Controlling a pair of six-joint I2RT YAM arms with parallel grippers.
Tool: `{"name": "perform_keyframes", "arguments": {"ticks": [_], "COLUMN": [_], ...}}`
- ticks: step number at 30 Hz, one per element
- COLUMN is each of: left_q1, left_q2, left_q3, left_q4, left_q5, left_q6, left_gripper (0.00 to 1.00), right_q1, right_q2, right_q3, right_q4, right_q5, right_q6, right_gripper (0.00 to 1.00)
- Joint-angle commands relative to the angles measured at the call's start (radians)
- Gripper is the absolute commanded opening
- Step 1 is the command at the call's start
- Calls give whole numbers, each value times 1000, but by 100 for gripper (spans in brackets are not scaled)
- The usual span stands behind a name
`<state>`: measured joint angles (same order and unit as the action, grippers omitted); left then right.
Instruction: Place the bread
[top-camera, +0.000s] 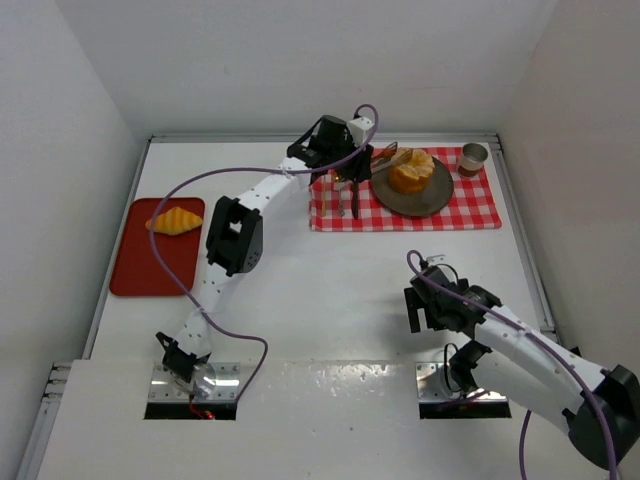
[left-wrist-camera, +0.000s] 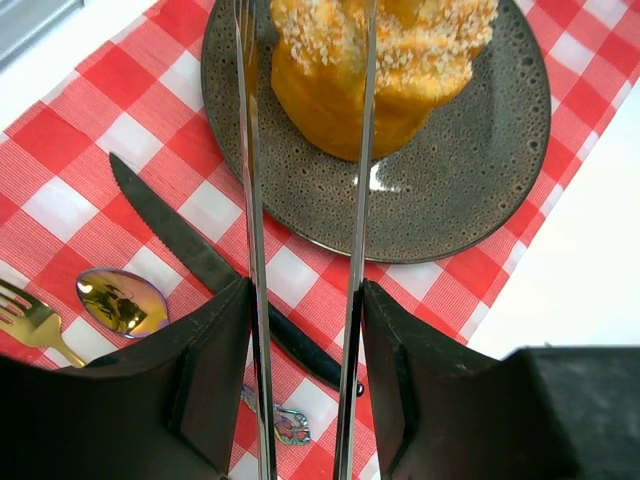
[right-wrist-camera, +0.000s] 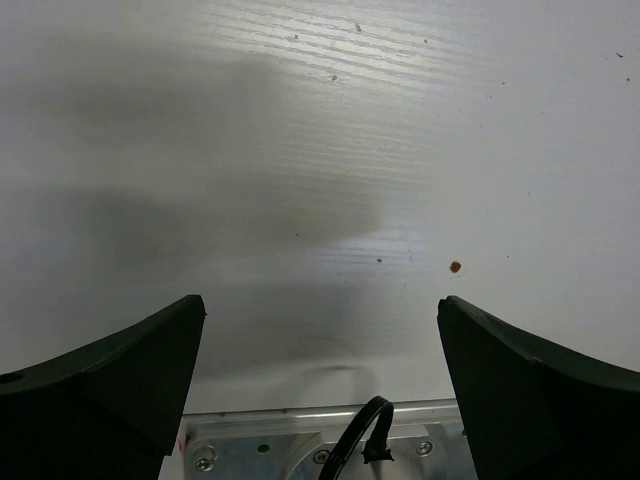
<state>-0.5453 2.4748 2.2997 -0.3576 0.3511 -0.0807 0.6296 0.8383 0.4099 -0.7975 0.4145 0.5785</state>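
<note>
Left gripper (left-wrist-camera: 305, 300) pinching tongs (left-wrist-camera: 250, 150) that straddle the bread (left-wrist-camera: 305, 95) on the plate (left-wrist-camera: 470, 170).

Left to right in the top view: a croissant (top-camera: 175, 221) on a tray (top-camera: 135, 265) at the left edge, well apart. Next the left arm reaches to the cloth (top-camera: 470, 212) at upper centre. The right gripper (right-wrist-camera: 320, 300) sits at lower right, jaws spread over the table (right-wrist-camera: 320, 120), far from the bread. In the left wrist view the black fingers (left-wrist-camera: 215, 380) stand part spread, each against the outside of a tong arm. The arms run straight up the frame, and the bread lies dead ahead at top centre, between them. Whether the tips squeeze it I cannot tell. The tongs probably need to lift or back off along their own length, so neither arm drags the bread.
</note>
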Motion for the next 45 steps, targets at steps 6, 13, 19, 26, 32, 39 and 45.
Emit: {"name": "perform_keyframes", "arguments": {"ticks": [6,13,19,26,32,39,45], "left_q1": [19,105,290,640,976,1128,1148], "left_q2": [-171,-276,-557,-1009,-1156,-1113,-1068], "left_q3": [81,20,-257,-805,-1016,-1014,-1014], "left_q4": [35,-32,-245,-348,-418,-448,-448], "left_q5": [25,45,-38,-143,-9,137,166], "left_q6": [-14,-24,128,389,525,536,527], "left_gripper": [51,48,48,47,46,46,46], "right_q1": [-5,-5,-5,-5,-2,1,1], "right_q2": [-57,-79,-91,-50,27,1,-109], "right_q3": [27,33,33,21,73,47,-25], "right_q4": [-26,-20,9,87,115,129,123], "right_q5": [1,-2,-17,-82,-134,-143,-131], "right_q6": [12,15,-34,-85,-98,-62,-22], "right_gripper": [99,99,99,99,99,99,99]}}
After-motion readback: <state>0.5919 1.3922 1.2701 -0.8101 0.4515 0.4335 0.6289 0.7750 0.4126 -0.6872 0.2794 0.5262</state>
